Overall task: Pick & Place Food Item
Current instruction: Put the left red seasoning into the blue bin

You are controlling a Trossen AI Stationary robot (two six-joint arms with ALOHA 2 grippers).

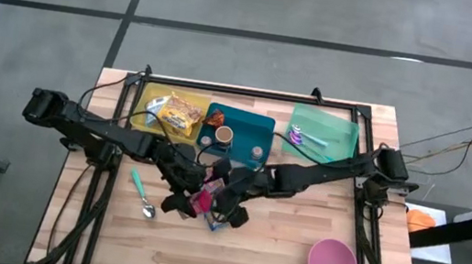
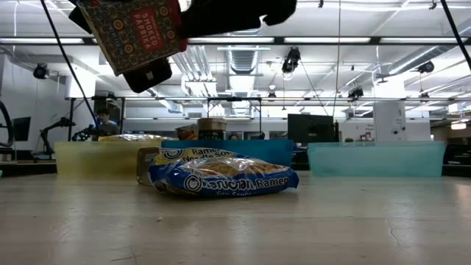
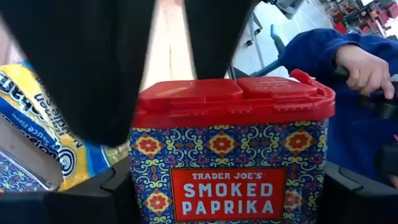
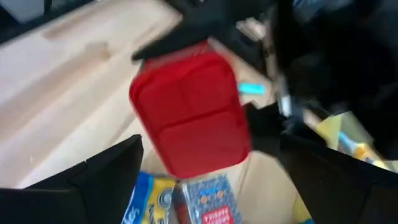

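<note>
Left gripper (image 3: 224, 193) clamps the paprika tin (image 3: 227, 155) aloft; right gripper (image 4: 205, 186) gapes empty beside; close it on the tilted tin to take over.

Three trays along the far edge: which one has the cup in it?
The blue tray in the middle; a brown cup stands inside. The yellow tray holds snack packets, the green tray small items.

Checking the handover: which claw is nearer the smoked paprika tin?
Left. The left claw grips the smoked paprika tin in the air; the right claw is open beside its red lid, apart.
</note>
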